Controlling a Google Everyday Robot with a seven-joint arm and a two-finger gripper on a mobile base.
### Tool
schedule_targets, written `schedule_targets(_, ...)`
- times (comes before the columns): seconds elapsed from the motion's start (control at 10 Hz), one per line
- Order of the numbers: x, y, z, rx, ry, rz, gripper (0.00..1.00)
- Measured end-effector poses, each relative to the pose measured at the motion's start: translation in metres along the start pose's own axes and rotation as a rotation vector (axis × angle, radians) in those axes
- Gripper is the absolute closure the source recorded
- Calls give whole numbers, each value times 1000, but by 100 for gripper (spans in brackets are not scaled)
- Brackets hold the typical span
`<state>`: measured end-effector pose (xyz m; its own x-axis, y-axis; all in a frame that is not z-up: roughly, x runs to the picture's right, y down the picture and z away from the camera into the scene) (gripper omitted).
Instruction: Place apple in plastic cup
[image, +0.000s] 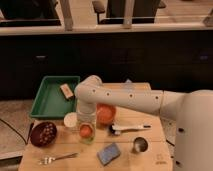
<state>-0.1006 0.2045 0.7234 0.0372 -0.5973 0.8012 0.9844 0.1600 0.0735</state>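
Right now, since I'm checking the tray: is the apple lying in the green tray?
No, the apple is at the plastic cup, just below the gripper, outside the green tray.

Dim warm light on the pincer (86, 116) at the plastic cup (87, 141).

Creamy white all along this arm (125, 100): smooth, fat, rounded tubing with a soft sheen. There's a bulbous joint (90, 90) at its far end. A thin dark seam (162, 102) rings it near the big pale body (195, 135), which carries small dark dots (179, 130) along its edge. The gripper (86, 120), pale too, sits right at the plastic cup (87, 140).
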Motion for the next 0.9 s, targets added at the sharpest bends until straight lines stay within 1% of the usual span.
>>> schedule_targets(0.5, 0, 0, 1, 4, -1, -3, 20)
schedule_targets(0.9, -1, -1, 1, -2, 6, 3, 20)
